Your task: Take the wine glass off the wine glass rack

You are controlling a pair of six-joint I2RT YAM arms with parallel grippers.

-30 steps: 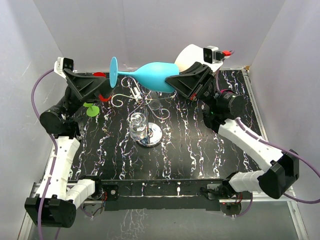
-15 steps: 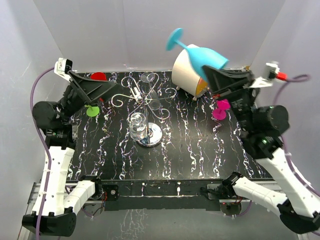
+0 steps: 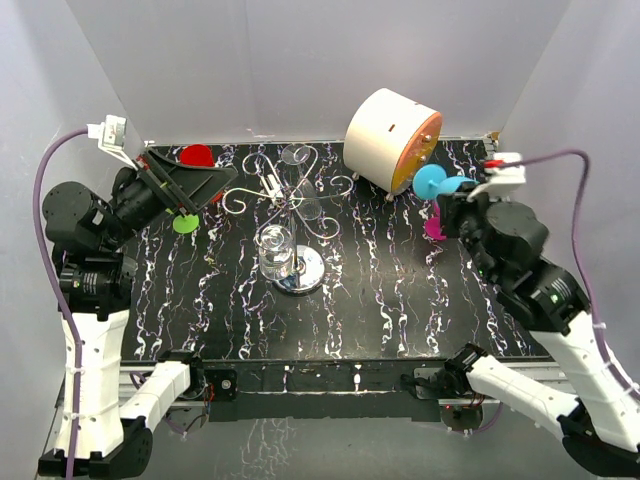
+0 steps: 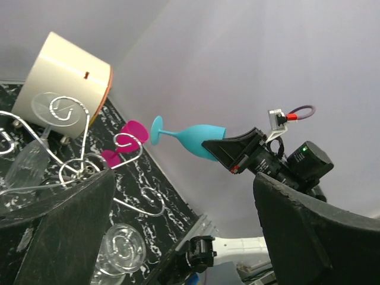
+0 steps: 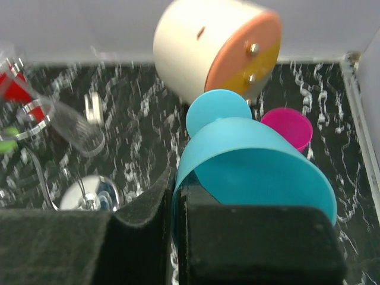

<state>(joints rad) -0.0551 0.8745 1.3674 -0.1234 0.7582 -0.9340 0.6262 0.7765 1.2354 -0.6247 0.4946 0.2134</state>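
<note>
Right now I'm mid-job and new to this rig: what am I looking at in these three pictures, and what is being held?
The machine is two robot arms, the left arm and the right arm, bolted at the near edge of a black marbled table. The wide picture looks down from above and behind them. The other two come from a camera on each wrist, so each shows its own gripper up close. Mid-table stands the wire rack with clear glasses on it. Behind it sits a white drum with an orange face, and a pink glass is nearby. The right gripper is shut on the blue glass, held sideways in the air, off the rack. The left gripper is open and empty.
</note>
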